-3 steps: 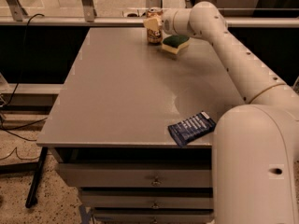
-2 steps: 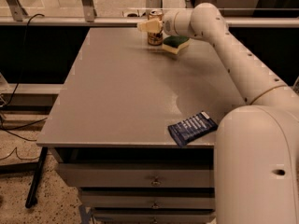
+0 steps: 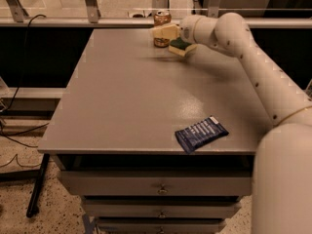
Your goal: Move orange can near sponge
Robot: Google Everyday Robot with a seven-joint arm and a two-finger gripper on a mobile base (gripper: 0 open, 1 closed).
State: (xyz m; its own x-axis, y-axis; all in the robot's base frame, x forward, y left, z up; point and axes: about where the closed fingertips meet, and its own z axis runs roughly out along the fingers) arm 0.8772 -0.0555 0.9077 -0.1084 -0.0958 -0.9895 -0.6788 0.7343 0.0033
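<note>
The orange can (image 3: 162,18) stands upright at the far edge of the grey table (image 3: 126,96), its base on or just above the surface. My gripper (image 3: 164,32) reaches in from the right and is open at the can; a pale finger (image 3: 165,32) crosses the can's middle. The sponge (image 3: 179,45), dark green on top and yellow below, lies right next to the can on its right, partly under my wrist. The gap between can and sponge is very small.
A flat dark blue snack packet (image 3: 201,133) lies near the table's front right edge. My white arm (image 3: 253,67) spans the right side of the table. A rail and glass panel (image 3: 97,21) run behind the far edge. Drawers (image 3: 158,186) sit below the front.
The can has shifted slightly right and stands straighter beside the sponge. The gripper stays open near it. Sponge and packet have not moved.
</note>
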